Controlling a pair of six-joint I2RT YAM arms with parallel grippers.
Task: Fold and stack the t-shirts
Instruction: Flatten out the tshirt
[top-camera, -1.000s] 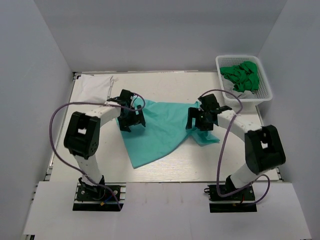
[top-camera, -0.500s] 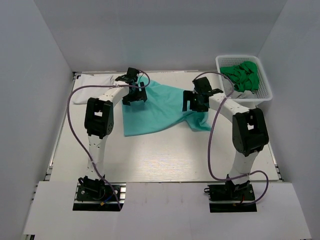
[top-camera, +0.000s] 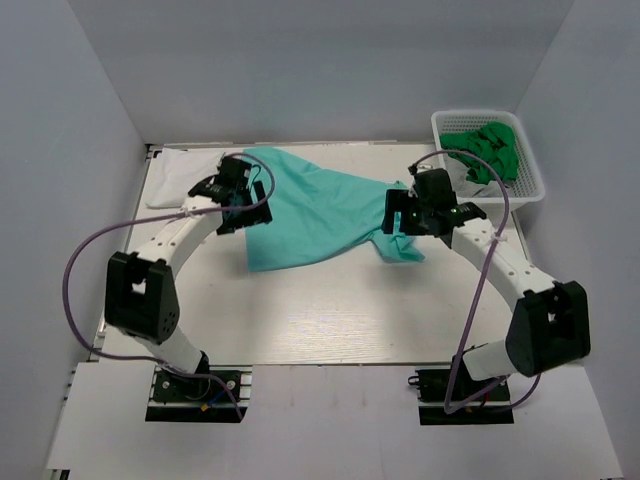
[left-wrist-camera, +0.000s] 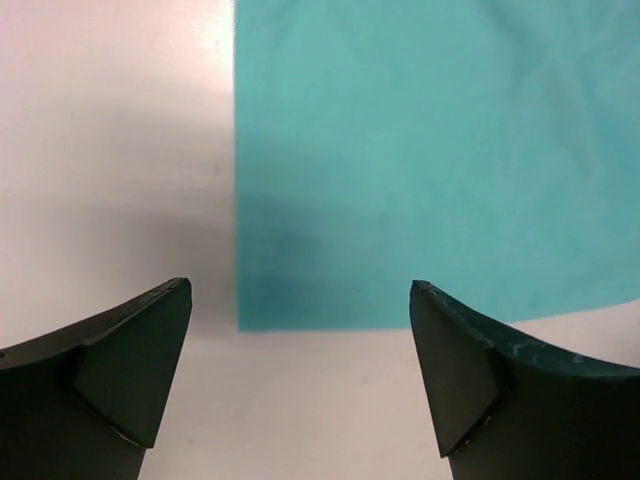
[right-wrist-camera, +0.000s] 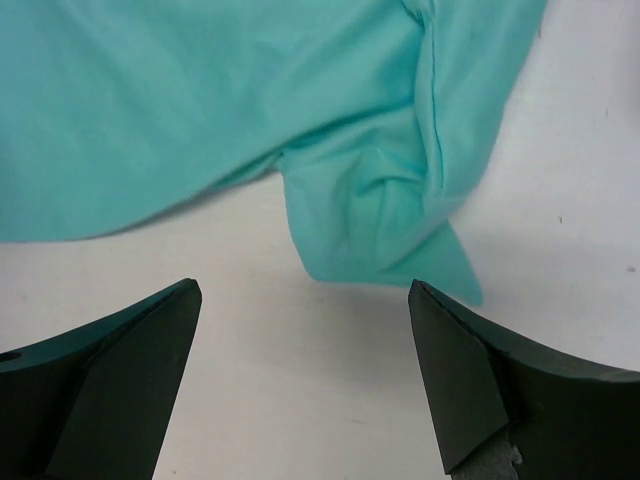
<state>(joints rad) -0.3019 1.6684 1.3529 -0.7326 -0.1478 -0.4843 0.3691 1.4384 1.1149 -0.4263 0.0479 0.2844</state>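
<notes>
The teal t-shirt is spread loosely across the middle of the bench toward its far edge. One hem corner is laid flat and a sleeve is bunched at its right end; no fold is seen in it yet. A white t-shirt is laid at the far left corner, seemingly already folded. Green t-shirts are heaped in the basket at the far right corner, judged not yet handled. The left gripper and right gripper are held wide apart over the teal cloth's edges, and nothing is gripped

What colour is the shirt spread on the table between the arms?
The t-shirt is plain light teal, clearest in the left wrist view.
</notes>
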